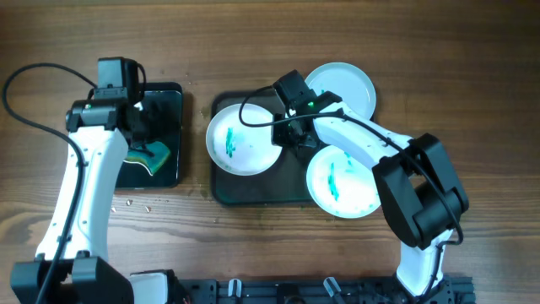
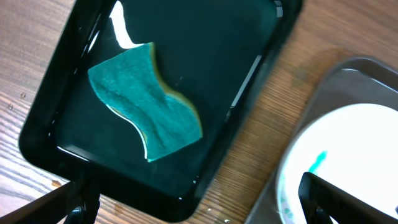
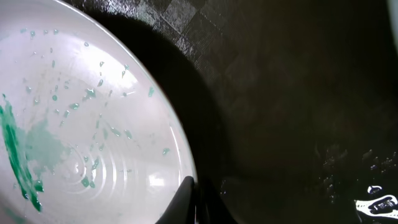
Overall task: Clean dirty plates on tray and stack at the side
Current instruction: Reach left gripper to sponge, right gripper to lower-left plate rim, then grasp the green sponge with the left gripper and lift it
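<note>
Three plates lie on or around the dark grey tray (image 1: 253, 192). The left plate (image 1: 240, 139) has teal smears, and my right gripper (image 1: 291, 133) is shut on its right rim. In the right wrist view, the fingers (image 3: 196, 202) pinch the edge of this smeared plate (image 3: 81, 118). The lower right plate (image 1: 342, 181) is smeared and overhangs the tray's right edge. The upper right plate (image 1: 342, 87) looks plain. My left gripper (image 1: 143, 127) hangs open and empty over the sponge; its fingers (image 2: 199, 205) are spread wide.
A green and yellow sponge (image 2: 146, 102) lies in a small glossy black tray (image 2: 249, 74) to the left of the grey tray; the sponge also shows in the overhead view (image 1: 154, 154). Small crumbs or drops dot the wooden table (image 1: 135, 203).
</note>
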`<state>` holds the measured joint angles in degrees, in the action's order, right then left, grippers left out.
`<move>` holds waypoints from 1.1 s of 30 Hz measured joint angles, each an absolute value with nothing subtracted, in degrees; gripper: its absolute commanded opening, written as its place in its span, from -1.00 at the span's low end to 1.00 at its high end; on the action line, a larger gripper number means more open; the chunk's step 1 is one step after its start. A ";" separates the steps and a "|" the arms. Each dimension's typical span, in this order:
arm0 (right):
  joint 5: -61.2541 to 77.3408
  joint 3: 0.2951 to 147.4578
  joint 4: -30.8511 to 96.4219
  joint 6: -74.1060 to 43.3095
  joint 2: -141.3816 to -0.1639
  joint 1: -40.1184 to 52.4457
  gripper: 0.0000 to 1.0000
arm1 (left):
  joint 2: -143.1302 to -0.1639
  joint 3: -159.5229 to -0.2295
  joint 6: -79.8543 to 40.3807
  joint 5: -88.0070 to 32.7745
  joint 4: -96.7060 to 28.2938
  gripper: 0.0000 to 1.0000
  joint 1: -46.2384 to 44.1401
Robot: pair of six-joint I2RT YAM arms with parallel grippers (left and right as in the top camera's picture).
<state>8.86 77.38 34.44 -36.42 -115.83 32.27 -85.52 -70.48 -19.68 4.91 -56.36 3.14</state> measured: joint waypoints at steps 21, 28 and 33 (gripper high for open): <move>3.31 79.13 41.87 -36.62 -116.03 32.42 -0.46 | -87.90 -70.48 -19.68 4.91 -56.49 1.00 5.32; 4.54 79.13 41.04 -36.34 -116.09 32.42 -0.88 | -87.90 -70.48 -19.68 4.91 -56.60 1.00 5.32; 5.34 79.13 40.73 -36.42 -116.49 32.42 -0.91 | -87.96 -70.48 -19.66 4.91 -56.36 0.99 5.32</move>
